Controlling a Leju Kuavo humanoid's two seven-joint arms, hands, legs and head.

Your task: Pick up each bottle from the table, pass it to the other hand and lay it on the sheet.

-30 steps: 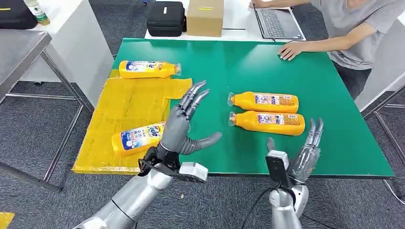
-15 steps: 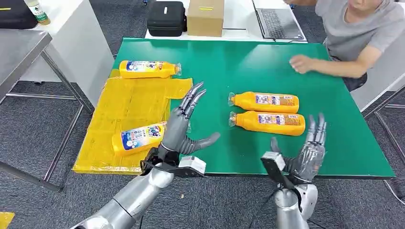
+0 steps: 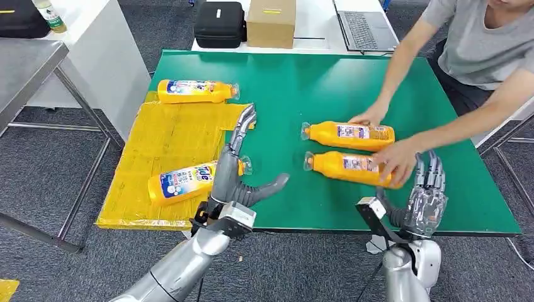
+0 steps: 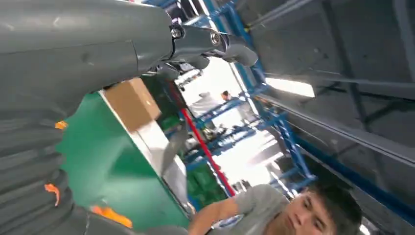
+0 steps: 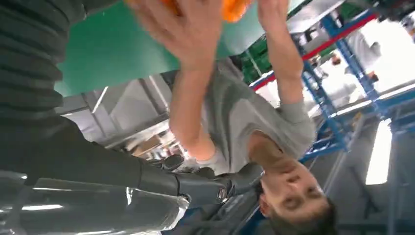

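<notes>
Two orange bottles lie on the yellow sheet [image 3: 164, 141]: one [image 3: 195, 91] at its far edge, one [image 3: 182, 182] near its front. Two more orange bottles [image 3: 349, 133] [image 3: 346, 165] lie side by side on the green table [image 3: 296, 82]. A person touches both, one hand [image 3: 367, 117] on the far bottle and the other hand [image 3: 397, 165] on the near one. My left hand [image 3: 236, 171] hovers open beside the sheet's right edge, fingers stretched forward, thumb out. My right hand [image 3: 426, 196] is open at the table's front edge, just right of the near bottle, holding nothing.
Behind the green table stand a black case [image 3: 218, 24], a cardboard box [image 3: 271, 22] and a laptop [image 3: 365, 28] on a white table. A grey metal table [image 3: 25, 63] stands at the left. The person leans in from the far right.
The person has reached in and put both hands on the two bottles on the green table; the near one shifted slightly. My left hand turned edge-on; my right hand drifted right.
</notes>
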